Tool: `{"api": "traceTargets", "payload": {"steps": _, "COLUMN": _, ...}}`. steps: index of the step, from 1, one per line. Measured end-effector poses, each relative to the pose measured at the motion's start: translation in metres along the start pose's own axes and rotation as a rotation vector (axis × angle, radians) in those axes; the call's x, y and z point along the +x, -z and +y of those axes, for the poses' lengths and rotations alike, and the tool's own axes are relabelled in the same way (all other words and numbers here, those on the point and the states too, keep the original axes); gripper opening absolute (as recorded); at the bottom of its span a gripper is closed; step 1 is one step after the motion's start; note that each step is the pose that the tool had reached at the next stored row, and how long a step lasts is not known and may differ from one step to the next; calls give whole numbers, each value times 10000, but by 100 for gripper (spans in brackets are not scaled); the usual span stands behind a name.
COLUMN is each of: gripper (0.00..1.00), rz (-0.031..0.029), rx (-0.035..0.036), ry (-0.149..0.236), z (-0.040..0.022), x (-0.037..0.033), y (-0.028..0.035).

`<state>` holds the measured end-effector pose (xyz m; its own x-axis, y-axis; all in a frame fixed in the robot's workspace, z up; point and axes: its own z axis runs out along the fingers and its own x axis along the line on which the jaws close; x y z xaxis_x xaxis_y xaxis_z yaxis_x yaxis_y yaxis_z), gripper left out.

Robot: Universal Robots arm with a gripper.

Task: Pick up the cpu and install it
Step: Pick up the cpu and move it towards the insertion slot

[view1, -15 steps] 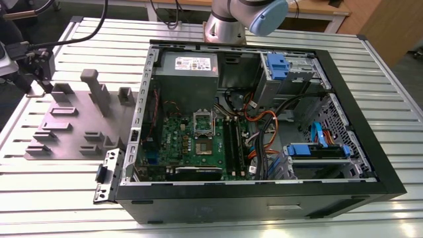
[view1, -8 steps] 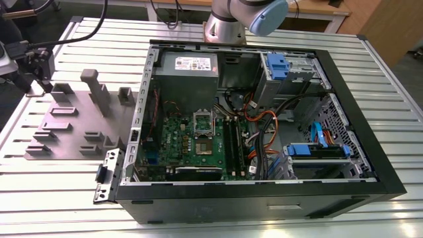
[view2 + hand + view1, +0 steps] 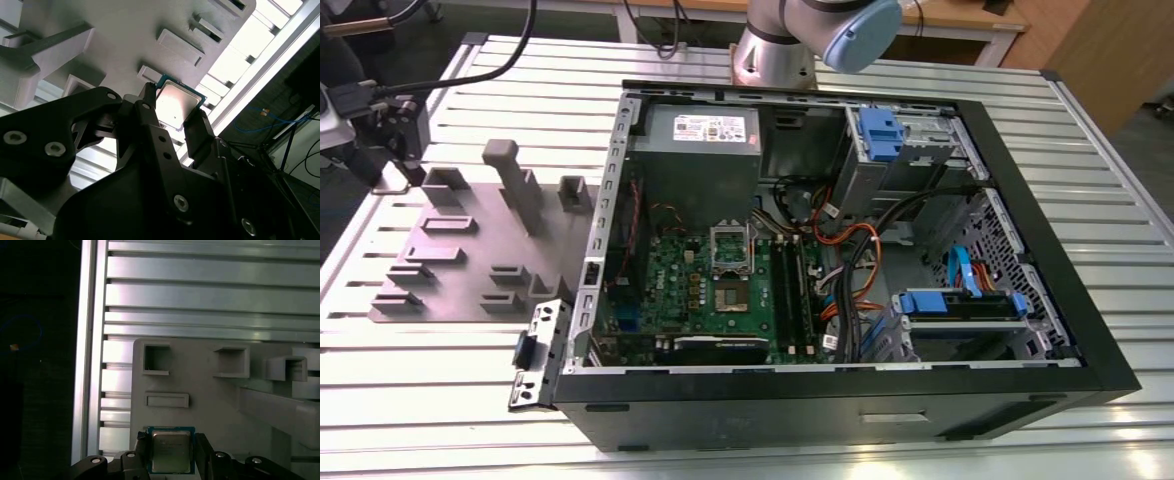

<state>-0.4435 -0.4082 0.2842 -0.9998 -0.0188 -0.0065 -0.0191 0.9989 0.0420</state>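
Note:
The cpu (image 3: pixel 176 102) (image 3: pixel 171 450) is a small square chip with a silvery top and a thin blue-green edge. My gripper (image 3: pixel 175 109) (image 3: pixel 171 441) is shut on it, one black finger pressed to each of two opposite sides. In both wrist views the chip sits just over one end of the grey plastic tray (image 3: pixel 210 405) (image 3: pixel 125 30). In the exterior view the tray (image 3: pixel 467 255) lies on the slatted table at the left. My arm's dark wrist end (image 3: pixel 380 105) hangs over its far left corner. The green motherboard (image 3: pixel 680 275) lies inside the open computer case.
The black computer case (image 3: pixel 854 400) fills the middle and right of the table, holding cables, blue drive bays and a grey power supply (image 3: pixel 700 135). A silver socket frame (image 3: pixel 728 245) stands on the motherboard. Raised blocks (image 3: pixel 514 180) stick up from the tray. The table's edge (image 3: pixel 82 365) runs beside the tray.

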Motion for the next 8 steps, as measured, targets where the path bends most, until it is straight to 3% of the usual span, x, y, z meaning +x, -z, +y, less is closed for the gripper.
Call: {"api": "traceTargets", "payload": {"steps": 8, "gripper": 47, "rz": 0, "rx": 0, "ry": 0, "z": 1, "x": 0, "y": 19}}
